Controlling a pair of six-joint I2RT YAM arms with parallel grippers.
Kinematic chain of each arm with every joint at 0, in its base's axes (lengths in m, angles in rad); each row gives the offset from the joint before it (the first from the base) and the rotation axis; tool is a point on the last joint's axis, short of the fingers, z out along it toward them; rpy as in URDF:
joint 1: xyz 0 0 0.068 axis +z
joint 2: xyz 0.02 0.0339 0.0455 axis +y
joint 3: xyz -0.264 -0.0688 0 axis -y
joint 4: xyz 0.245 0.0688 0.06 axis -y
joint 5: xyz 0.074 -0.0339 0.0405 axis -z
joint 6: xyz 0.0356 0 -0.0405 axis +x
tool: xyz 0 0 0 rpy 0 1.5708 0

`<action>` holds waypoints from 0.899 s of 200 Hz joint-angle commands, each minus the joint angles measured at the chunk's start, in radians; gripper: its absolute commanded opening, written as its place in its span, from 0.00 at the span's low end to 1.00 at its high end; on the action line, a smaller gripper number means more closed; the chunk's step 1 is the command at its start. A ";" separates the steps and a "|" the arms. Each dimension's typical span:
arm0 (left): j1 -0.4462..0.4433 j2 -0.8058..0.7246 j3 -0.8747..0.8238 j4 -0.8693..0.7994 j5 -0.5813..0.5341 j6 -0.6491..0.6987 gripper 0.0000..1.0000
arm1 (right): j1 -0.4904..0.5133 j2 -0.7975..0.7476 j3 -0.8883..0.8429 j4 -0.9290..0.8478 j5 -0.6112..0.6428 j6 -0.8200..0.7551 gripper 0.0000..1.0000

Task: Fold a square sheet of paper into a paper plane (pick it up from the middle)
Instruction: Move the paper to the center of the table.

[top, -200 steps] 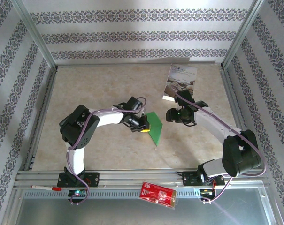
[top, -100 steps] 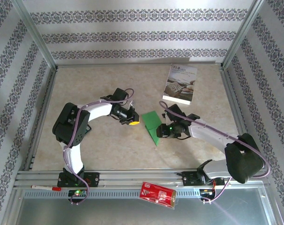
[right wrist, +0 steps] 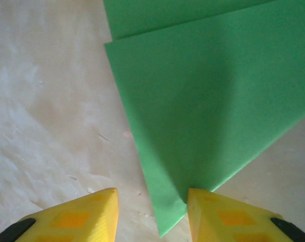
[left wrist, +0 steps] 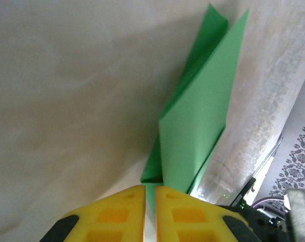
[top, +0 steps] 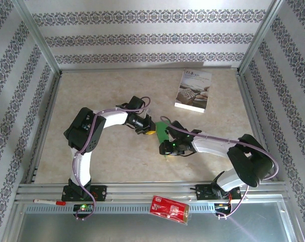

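A red packet (top: pixel 168 209) lies at the near edge. Mid-tabletop (top: pixel 102 96), the folded green sheet of paper (top: pixel 162 131) lies between 2 grippers. The right gripper (right wrist: pixel 152 194) has its jaws spread around the sheet's pointed corner. The left gripper (left wrist: pixel 150 187) jaws are slightly apart at its edge. Farther back lies a printed booklet (top: pixel 193 91).

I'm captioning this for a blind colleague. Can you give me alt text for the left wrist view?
The two yellow fingers of the left gripper are slightly apart at the near corner of a folded green paper. The paper stretches away toward the upper right over a beige table.
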 commanded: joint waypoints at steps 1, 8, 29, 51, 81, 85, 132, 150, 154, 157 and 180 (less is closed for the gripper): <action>0.045 0.020 0.031 0.037 0.008 -0.011 0.13 | 0.039 0.034 0.003 0.080 0.002 0.065 0.38; 0.059 0.020 0.034 0.038 0.010 -0.011 0.13 | 0.054 0.049 0.010 0.101 0.003 0.080 0.38; 0.120 0.000 0.026 0.049 0.005 -0.018 0.16 | 0.092 0.116 0.050 0.182 0.002 0.134 0.37; 0.198 -0.060 -0.032 0.072 -0.020 -0.037 0.24 | 0.126 0.219 0.126 0.279 -0.004 0.188 0.37; 0.296 -0.215 -0.184 0.120 -0.079 -0.077 0.28 | 0.139 0.308 0.226 0.442 -0.066 0.261 0.37; 0.299 -0.237 -0.201 0.115 -0.091 -0.076 0.29 | 0.135 0.305 0.232 0.454 -0.069 0.265 0.38; 0.176 -0.439 -0.396 0.145 -0.139 -0.159 0.29 | -0.038 0.116 0.088 0.441 -0.056 0.205 0.44; 0.110 -0.424 -0.400 0.159 -0.155 -0.180 0.27 | -0.124 0.051 0.058 0.365 -0.060 0.148 0.47; 0.100 -0.415 -0.393 0.161 -0.152 -0.181 0.26 | -0.137 0.039 0.057 0.345 -0.060 0.139 0.48; 0.092 -0.406 -0.386 0.162 -0.150 -0.181 0.25 | -0.146 0.032 0.057 0.333 -0.059 0.130 0.49; 0.071 -0.327 -0.327 0.126 -0.160 -0.139 0.21 | -0.211 -0.004 0.047 0.279 -0.062 0.100 0.51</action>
